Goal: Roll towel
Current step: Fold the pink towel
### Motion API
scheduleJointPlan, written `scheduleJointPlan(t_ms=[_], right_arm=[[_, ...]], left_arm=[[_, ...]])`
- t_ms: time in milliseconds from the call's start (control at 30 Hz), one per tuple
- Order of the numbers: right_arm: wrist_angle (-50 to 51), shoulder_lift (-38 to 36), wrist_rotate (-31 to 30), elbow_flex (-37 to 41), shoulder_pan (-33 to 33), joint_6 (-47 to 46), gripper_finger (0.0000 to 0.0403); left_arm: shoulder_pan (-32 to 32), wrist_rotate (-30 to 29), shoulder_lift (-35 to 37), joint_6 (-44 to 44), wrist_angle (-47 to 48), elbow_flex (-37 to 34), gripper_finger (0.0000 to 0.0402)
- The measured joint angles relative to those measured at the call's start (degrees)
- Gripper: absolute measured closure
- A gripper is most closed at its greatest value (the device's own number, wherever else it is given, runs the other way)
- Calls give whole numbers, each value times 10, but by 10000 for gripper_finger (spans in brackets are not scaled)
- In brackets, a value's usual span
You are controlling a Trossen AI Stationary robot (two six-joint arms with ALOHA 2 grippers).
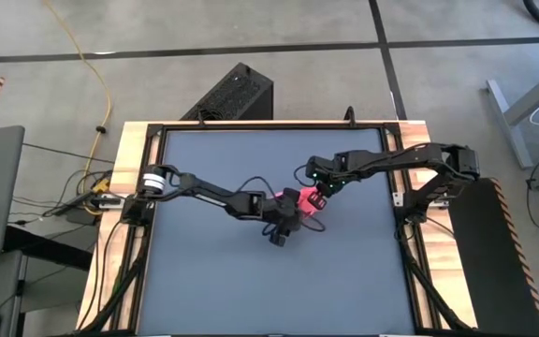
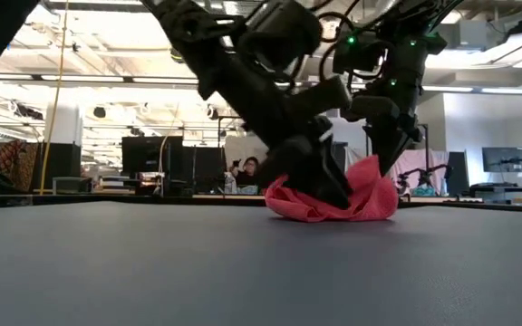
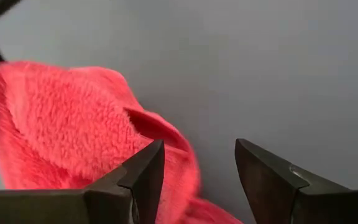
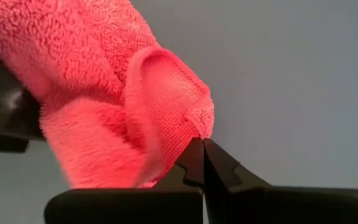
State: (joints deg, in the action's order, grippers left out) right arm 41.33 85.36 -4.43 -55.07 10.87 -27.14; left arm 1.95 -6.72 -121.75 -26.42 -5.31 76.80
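Across the middle of the scene lies the dark grey tabletop (image 1: 213, 281), framed by a wooden border (image 1: 129, 140). Left arm (image 1: 199, 187) reaches in from its side edge toward centre; right arm (image 1: 391, 161) reaches in from the opposite edge. Both meet just right of the table's centre.

Towel (image 2: 370, 195): bright pink, bunched into a loose heap on the tabletop, between the two grippers. Not flat; folds stand up on the side nearest the right arm. Fleecy surface visible in both wrist views.

Left gripper (image 3: 197, 180): fingers spread apart, the towel's edge partly between them. One finger (image 3: 145, 174) sits against the towel's edge; the other stands over bare tabletop. Low over the surface, just beside the heap.

Right gripper (image 4: 202, 163): fingers pressed together, tips meeting at a corner fold of the towel. Whether cloth is actually pinched between the tips cannot be told; the fold touches them.

Background, low view: a person (image 2: 248, 172) seated at desks beyond the table, monitors (image 2: 504, 161) nearby.
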Motion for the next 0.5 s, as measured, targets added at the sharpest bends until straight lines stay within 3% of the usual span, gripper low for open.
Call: scheduleJointPlan(t_ms=[167,500], right_arm=[[8,0,1,0,-5,2,388],[22,0,2,0,-11,2,388]], left_arm=[[-16,-12,-29,50,53,36,217],[-52,69,-37,172,110,40,264]])
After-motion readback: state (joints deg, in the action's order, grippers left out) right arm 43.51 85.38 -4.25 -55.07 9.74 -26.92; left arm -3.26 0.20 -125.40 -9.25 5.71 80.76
